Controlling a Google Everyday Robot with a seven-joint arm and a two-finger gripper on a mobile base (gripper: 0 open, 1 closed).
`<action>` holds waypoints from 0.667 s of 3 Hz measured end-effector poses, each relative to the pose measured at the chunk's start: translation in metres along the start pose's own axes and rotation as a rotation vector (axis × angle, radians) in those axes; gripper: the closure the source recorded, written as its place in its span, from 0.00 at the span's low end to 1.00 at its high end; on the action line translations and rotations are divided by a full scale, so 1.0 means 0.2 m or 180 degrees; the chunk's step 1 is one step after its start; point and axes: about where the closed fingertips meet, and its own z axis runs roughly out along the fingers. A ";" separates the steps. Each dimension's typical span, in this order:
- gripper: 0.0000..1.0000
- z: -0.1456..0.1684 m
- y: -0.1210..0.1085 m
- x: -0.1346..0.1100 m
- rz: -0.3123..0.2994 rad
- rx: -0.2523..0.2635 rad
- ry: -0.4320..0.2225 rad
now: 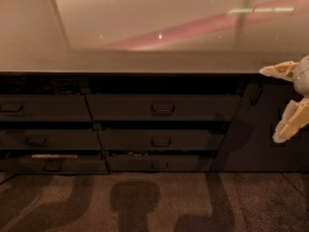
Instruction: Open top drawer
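Top drawer point(193, 108), the widest dark grey-brown flat front w/ one small dark loop handle point(162, 108) at its centre, is sitting in the top row of the middle stack, right under the glossy beige countertop point(38, 42). A black gap is running along above the front. Its inside is sitting in shadow, so can't tell how far out it's standing. Two shorter, similar dark drawer fronts point(161, 141) are lying below it, each w/ the same kind of handle.

Cream two-finger gripper point(270, 105) is hanging at the right edge of the view, beside a plain dark cabinet panel point(246, 139), well apart from the handle & touching nothing. Its fingers point(279, 69) are standing spread wide, one pointing left at countertop level, the other angling down, nothing between them. Rest of the arm is being cut off by the frame.

A left stack of dark drawers point(43, 109) is getting cropped by the left edge. A pale strip is showing along the top of its lowest front, too dim to ID. Soft shadows are falling over the brown carpet floor point(270, 202).
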 end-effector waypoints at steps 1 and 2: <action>0.00 0.01 0.00 -0.07 -0.0034 -0.0098 -0.0271; 0.00 0.01 0.00 -0.07 -0.0034 -0.0096 -0.0270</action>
